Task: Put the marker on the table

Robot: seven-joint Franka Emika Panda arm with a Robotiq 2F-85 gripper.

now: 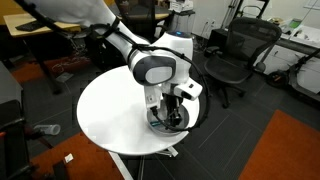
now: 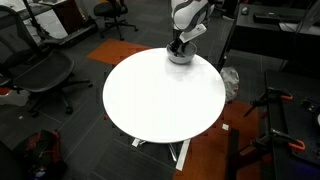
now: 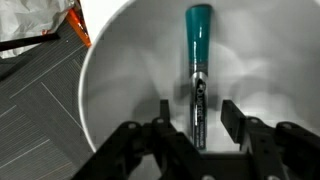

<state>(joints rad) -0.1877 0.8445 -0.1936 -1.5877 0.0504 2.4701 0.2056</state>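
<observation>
The marker, dark with a teal-blue end, lies inside a white bowl in the wrist view. My gripper is open, its two fingers on either side of the marker's dark end, not touching it. In both exterior views the gripper reaches down into the bowl, which stands near the edge of the round white table. The marker is hidden in the second exterior view.
Black office chairs stand around the table. Grey carpet and an orange floor patch surround it. A crumpled white bag lies on the floor beyond the table edge in the wrist view.
</observation>
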